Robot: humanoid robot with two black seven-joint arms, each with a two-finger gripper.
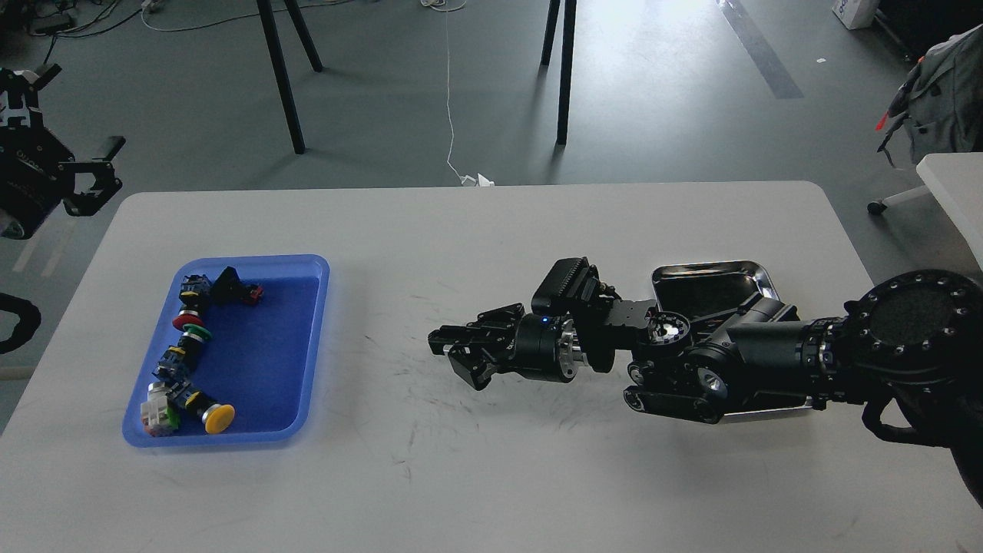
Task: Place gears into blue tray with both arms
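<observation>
Steel tray on white table; push-button switches far left.

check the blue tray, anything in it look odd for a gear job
Yes. The blue tray holds push-button switches with red, green and yellow caps, a black piece and a whitish block, strung along its left side; no gears show in it. The table is scuffed with dark marks in the middle. Nothing looks spilled or broken.

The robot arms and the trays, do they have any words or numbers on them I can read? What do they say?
No text can be read for sure.
Left gripper: pale marks on its black body, too small and blurred to read.
White box on the floor: blue print, too blurred to read.
Right gripper, blue tray, steel tray, push-buttons: no writing shows.
</observation>
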